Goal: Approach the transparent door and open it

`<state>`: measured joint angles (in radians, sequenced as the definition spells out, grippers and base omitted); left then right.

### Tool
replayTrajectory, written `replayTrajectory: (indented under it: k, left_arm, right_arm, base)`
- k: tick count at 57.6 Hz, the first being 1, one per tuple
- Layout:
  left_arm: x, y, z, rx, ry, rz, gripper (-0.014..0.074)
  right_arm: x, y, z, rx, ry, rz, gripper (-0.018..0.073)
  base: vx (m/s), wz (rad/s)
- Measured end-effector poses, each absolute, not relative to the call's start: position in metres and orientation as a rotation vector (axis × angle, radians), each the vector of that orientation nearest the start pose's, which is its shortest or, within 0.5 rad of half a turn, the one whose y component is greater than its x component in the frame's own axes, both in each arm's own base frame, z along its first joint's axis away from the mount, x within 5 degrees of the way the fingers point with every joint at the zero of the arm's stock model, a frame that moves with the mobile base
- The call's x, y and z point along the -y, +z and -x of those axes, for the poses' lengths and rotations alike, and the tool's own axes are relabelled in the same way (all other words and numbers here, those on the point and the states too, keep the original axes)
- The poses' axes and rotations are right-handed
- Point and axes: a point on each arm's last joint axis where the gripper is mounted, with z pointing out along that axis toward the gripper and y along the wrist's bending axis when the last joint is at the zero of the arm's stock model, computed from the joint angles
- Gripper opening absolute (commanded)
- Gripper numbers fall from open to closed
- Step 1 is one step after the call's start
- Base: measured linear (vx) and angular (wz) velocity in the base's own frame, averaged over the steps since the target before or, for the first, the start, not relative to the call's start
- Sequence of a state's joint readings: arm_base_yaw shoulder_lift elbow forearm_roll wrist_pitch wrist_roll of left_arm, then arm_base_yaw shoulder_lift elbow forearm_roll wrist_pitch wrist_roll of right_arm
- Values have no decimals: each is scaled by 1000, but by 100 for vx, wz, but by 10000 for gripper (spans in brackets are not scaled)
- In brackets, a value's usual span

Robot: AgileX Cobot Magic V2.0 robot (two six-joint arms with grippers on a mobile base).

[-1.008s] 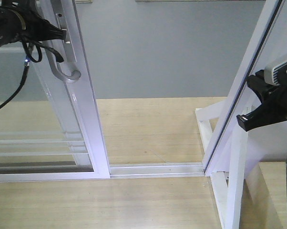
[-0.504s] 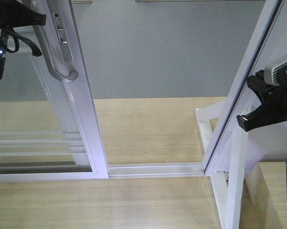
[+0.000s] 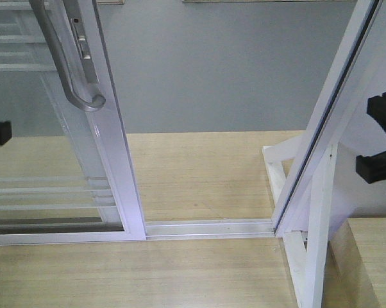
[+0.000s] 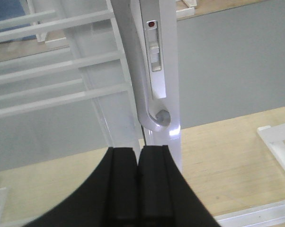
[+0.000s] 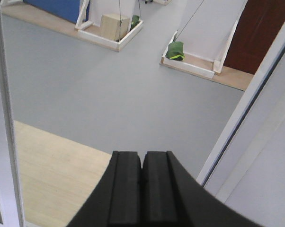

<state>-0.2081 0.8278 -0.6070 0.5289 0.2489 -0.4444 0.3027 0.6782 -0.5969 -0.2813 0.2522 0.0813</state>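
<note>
The tall clear-glass sliding transparent door [image 3: 84,160] in its white frame stands at the left of the front view, slid aside along the white floor track [image 3: 209,228], with a wide gap between it and the white-framed opaque panel [image 3: 334,122] at the right. Its long curved grey bar handle [image 3: 68,64] hangs free; nothing grips it.

The left end effector [image 4: 138,189] is fully closed, pads pressed together, holding nothing. In the left wrist view it sits just below the handle's lower mount [image 4: 157,118], apart from it. The right end effector [image 5: 142,189] is likewise closed and empty, pointing through the opening at the grey floor [image 5: 109,90].

Hazards from this state:
- The door appears open already. A further pull risks driving the frame against its end stop.
- With closed pads, a renewed approach to the handle can only push, and may slip off the curved bar.
- The right end effector lies near the fixed panel frame; base motion may cause contact.
</note>
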Motion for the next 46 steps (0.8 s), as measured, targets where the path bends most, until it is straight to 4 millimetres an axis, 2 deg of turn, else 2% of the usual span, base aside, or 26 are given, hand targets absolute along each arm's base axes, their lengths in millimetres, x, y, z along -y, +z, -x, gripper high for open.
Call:
replayTrajectory:
  k: [3, 10, 22, 32, 46]
  left_arm:
    - [21, 308, -152, -1880, 11, -166, 0]
    - [14, 290, -118, -1840, -18, -132, 0]
    - [7, 265, -74, -1838, -126, -30, 0]
    - [9, 260, -58, -1823, -144, -131, 0]
    - [12, 261, -56, -1816, -187, -148, 0]
  right_arm:
    - [-33, 336, -129, -1746, 17, 379, -8]
    - [-26, 337, -110, -1728, 9, 363, -8]
    - [-17, 302, -82, -1721, 9, 363, -8]
    - [-14, 296, -72, -1690, 12, 354, -8]
    - [-14, 296, -72, -1687, 12, 354, -8]
  base:
    - [0, 0]
    - [0, 0]
    - [0, 0]
    - [0, 0]
    - [0, 0]
